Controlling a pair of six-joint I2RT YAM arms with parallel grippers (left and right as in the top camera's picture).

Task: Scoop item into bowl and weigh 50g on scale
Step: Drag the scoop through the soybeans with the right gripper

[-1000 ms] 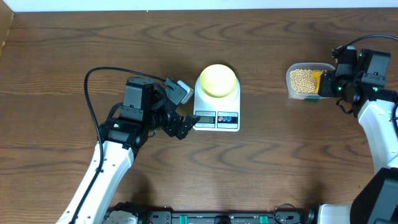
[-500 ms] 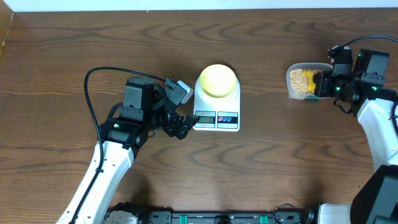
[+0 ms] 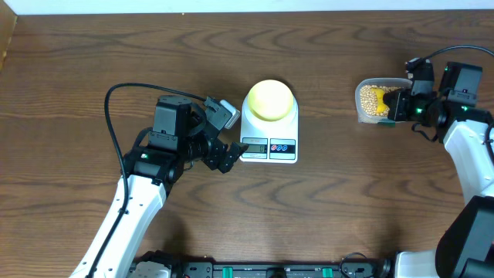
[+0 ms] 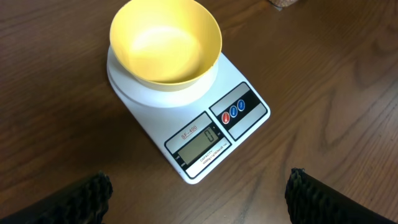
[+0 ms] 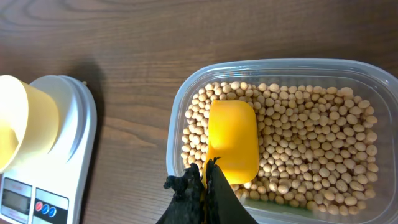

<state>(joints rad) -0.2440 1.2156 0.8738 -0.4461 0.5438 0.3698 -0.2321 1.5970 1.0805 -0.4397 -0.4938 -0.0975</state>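
scoop (image 5: 232, 140) pushed further into beans (image 5: 305, 143); right gripper (image 5: 206, 173) clamped on it.

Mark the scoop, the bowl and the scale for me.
scoop (image 5: 232, 140): right wrist view, middle of its yellow blade.
bowl (image 4: 163, 43): left wrist view, bare inner floor.
scale (image 4: 202, 144): left wrist view, on its LCD display.

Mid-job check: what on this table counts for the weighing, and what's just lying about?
In the job: soybeans, clear tub, yellow scoop in the shut right hand, pale yellow bowl, white kitchen scale.
Lying about: open left hand beside the scale, empty; black cable.
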